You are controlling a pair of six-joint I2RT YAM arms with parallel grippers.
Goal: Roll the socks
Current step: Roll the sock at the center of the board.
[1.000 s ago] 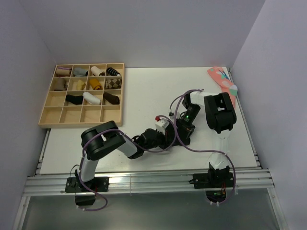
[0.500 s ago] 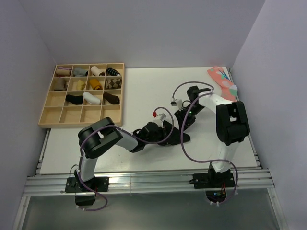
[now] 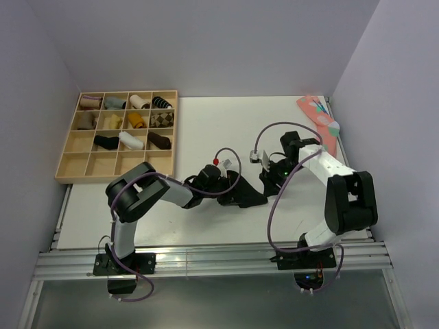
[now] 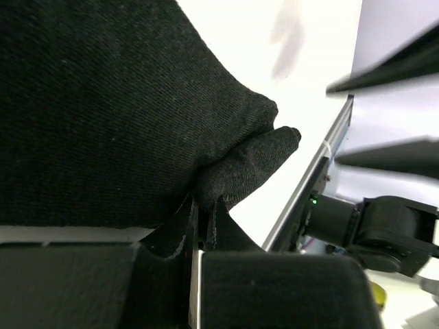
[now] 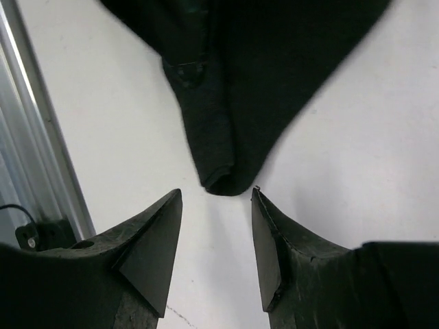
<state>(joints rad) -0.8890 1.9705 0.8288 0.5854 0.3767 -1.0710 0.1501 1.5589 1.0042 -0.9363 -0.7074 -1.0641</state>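
A black sock (image 3: pixel 252 198) lies on the white table in the middle. My left gripper (image 3: pixel 236 191) is shut on a fold of it; in the left wrist view the jaws (image 4: pixel 203 205) pinch the black fabric (image 4: pixel 103 103), which fills the upper left. My right gripper (image 3: pixel 269 179) is open and empty just to the right of the sock. In the right wrist view its gripper (image 5: pixel 217 192) sits just short of the sock's narrow end (image 5: pixel 218 168), not touching it. A pink patterned sock (image 3: pixel 319 117) lies at the far right corner.
A wooden compartment tray (image 3: pixel 66 163) with several rolled socks stands at the far left. The table's metal front rail (image 3: pixel 206 260) runs along the near edge. Purple cables loop over both arms.
My right gripper has risen a little, and its arm has swung out to the right. My left gripper, still holding the sock, has shifted slightly left.
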